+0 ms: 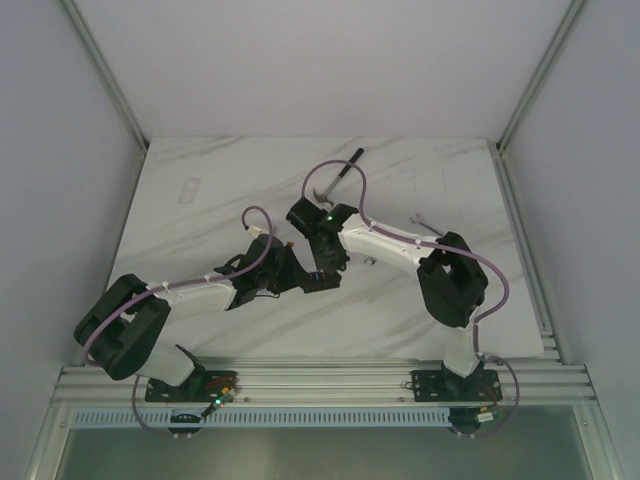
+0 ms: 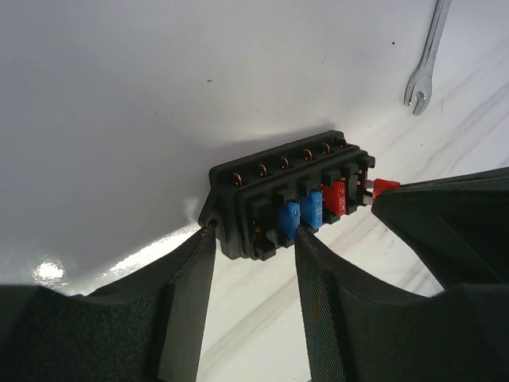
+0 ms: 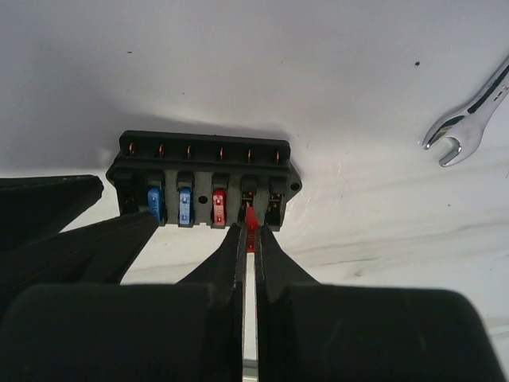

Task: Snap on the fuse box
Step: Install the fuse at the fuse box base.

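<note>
Between the tips of your left gripper (image 2: 254, 239) sits the near end of the fuse box (image 2: 290, 171), which rests on the white table (image 2: 119, 95). One finger touches the corner flange and the other lies against the face by the blue fuses (image 2: 301, 213). The jaws look clamped on that end, bracing it.

Your right gripper (image 3: 248, 239) has its jaws pressed almost together, pinching a loose red fuse (image 3: 250, 227) edge-on. The fuse's tip is right at the mouth of the empty slot just beside the seated red fuse (image 3: 219, 205). One more empty slot lies past it, on the side away from the left jaws. The wrench (image 3: 469, 111) lies well apart, ahead and to the right of the right jaws, and should not interfere.

The step in hand looks like pressing this fuse home:
- Square the blades with the slot before you push; a tilted fuse will likely jam or skid onto the divider.
- Drive straight along the line of the right fingers, slowly.
- Hold the left grip firm so the box cannot slide away from the push.
- Judge it seated when its top sits level with the fuses beside it, and only then spread the right jaws.
</note>
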You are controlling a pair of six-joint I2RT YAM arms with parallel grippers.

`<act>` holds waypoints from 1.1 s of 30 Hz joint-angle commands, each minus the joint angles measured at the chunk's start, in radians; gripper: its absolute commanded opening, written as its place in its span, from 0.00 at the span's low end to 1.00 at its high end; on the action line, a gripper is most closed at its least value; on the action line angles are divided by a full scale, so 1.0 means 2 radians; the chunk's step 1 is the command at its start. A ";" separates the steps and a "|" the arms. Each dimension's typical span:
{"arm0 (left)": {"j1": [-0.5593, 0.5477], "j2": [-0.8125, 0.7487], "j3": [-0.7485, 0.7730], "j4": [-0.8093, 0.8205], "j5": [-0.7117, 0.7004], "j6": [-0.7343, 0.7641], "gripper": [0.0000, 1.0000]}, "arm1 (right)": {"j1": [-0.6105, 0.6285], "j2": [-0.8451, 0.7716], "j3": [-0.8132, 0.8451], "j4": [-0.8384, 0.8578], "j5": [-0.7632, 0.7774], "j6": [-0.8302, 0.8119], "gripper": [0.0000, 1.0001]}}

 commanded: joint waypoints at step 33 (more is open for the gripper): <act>0.004 0.021 0.005 -0.012 0.004 0.003 0.50 | 0.014 0.064 0.006 -0.024 0.027 0.019 0.00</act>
